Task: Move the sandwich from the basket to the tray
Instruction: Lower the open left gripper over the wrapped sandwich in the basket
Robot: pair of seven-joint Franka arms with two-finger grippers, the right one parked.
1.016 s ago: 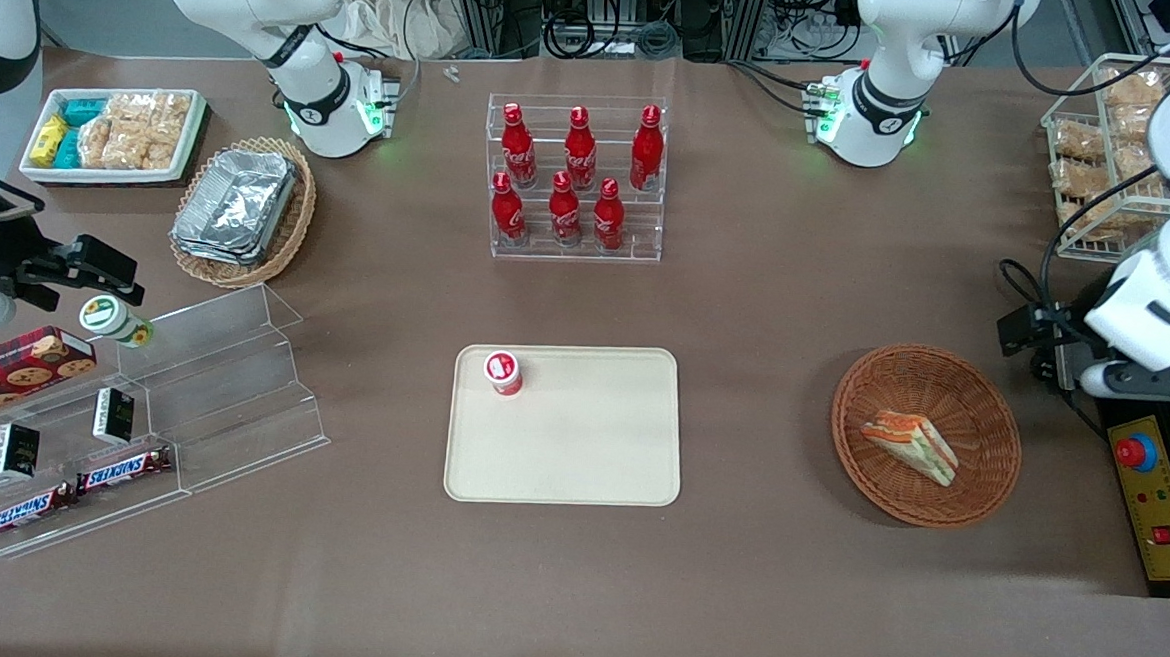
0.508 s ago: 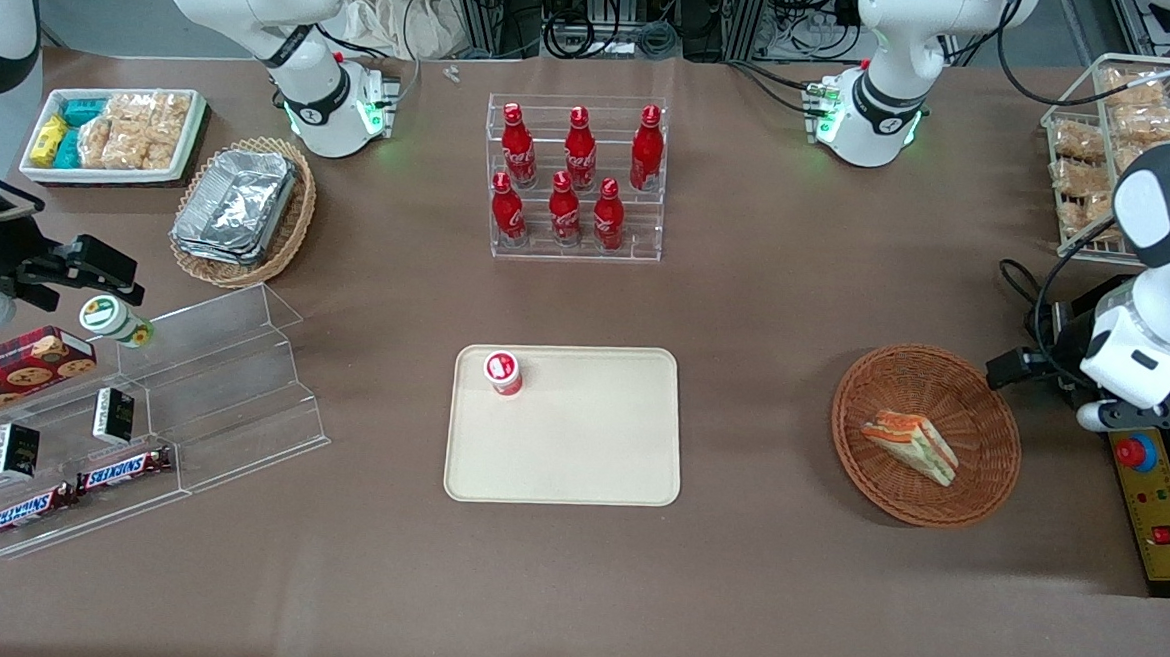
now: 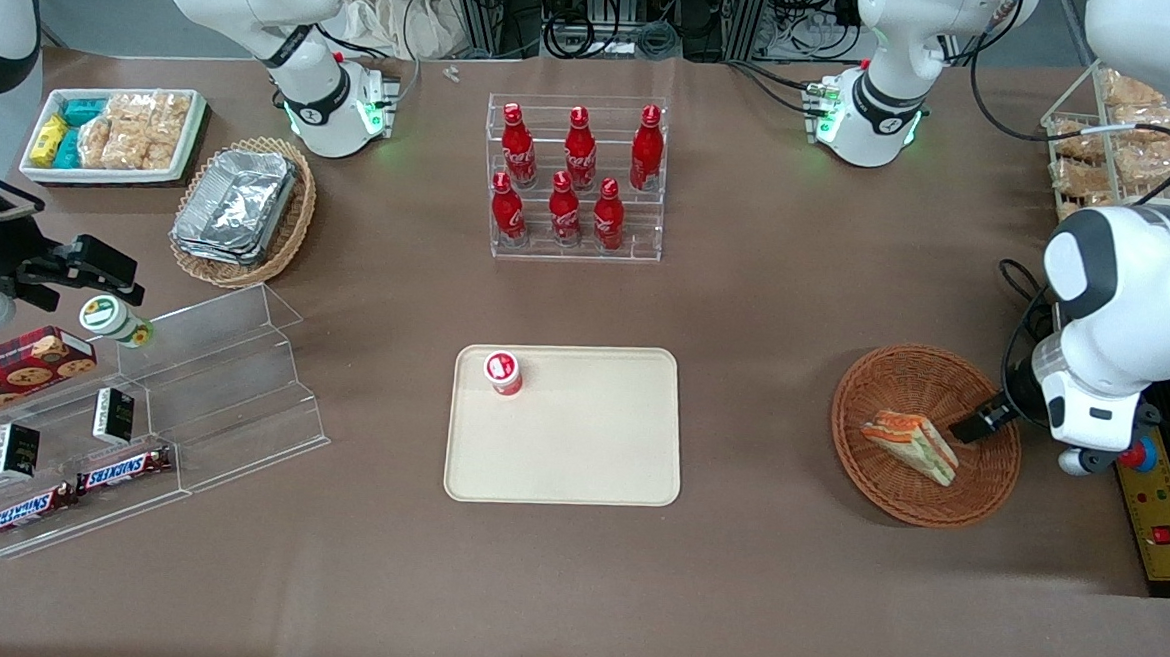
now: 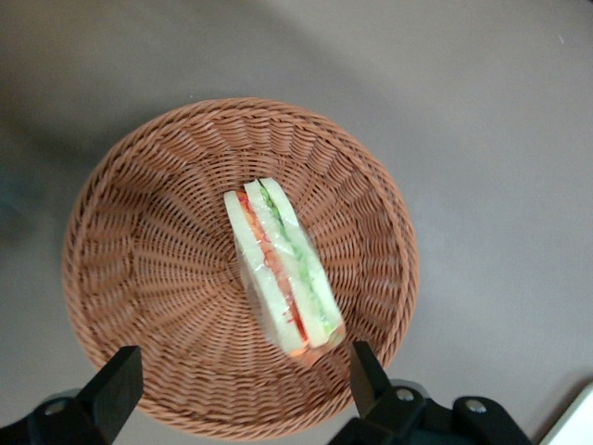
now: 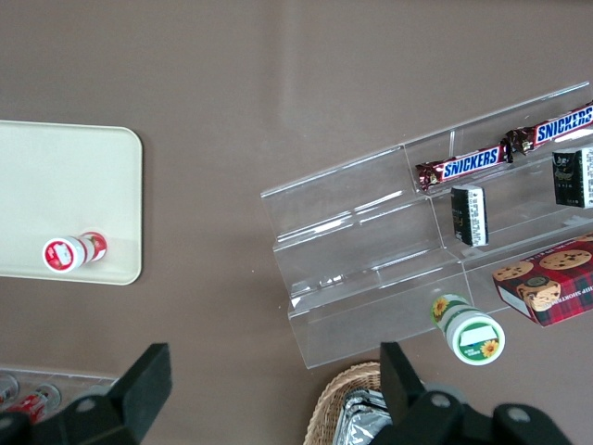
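— What does the working arm look like?
— Glossy white rounded shells with dark grey joint caps, black cables trailing alongside, green lights at its base.
— And the gripper [image 3: 980, 425]?
— Black, with two flat, angular fingers [image 4: 118, 390] and small silver screws.

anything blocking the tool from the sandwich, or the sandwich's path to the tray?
Nothing visible. The open tool hangs over the basket, above the sandwich. Bare table lies between basket and tray; only a small red bottle stands in one tray corner.

gripper [image 4: 239, 380] fingers – bases cut off by edge.
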